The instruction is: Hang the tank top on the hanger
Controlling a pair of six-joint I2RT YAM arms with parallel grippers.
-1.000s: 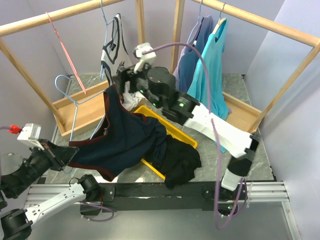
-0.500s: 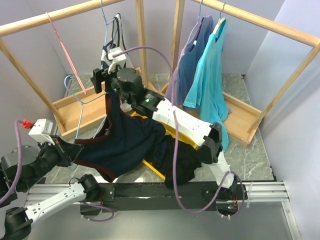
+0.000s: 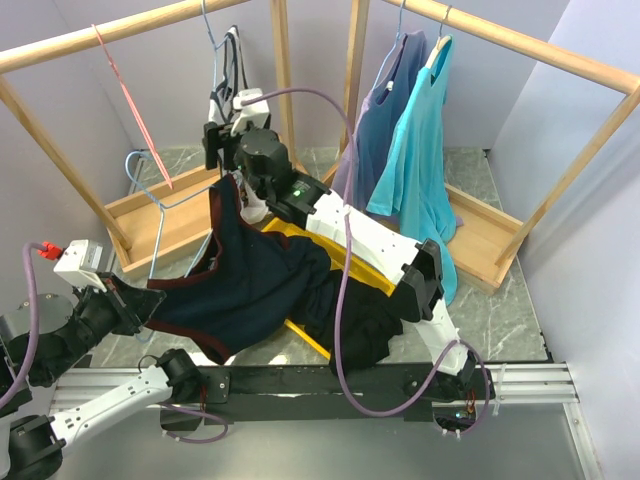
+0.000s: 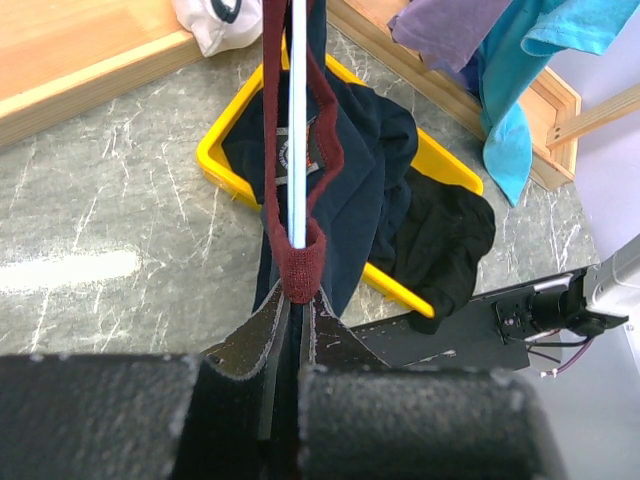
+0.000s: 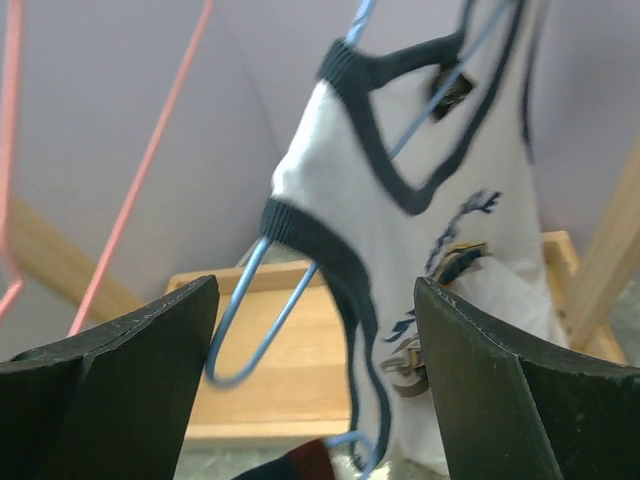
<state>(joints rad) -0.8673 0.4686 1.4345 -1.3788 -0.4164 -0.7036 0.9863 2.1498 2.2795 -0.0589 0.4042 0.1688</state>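
The navy tank top (image 3: 250, 280) with maroon trim is stretched from my left gripper (image 3: 135, 300) up to its top end below my right gripper (image 3: 220, 145). The light-blue hanger (image 3: 160, 228) lies partly inside it, its hook sticking out at the left. In the left wrist view my left gripper (image 4: 300, 300) is shut on a maroon strap (image 4: 300, 265), and the hanger wire (image 4: 297, 130) runs through that strap loop. My right gripper (image 5: 316, 290) is open and empty just above the tank top's maroon edge (image 5: 305, 462).
A yellow tray (image 3: 352, 262) and a black garment (image 3: 365, 325) lie under the tank top. A white tank top (image 3: 228, 75) on a blue hanger hangs right behind my right gripper. A pink-red hanger (image 3: 130, 105), blue and teal shirts (image 3: 420, 140) and the wooden rack base (image 3: 135, 212) surround the area.
My right arm swung left from over the tray to the tank top's upper end, then edged back to the right. My left gripper kept its hold and shifted slightly.
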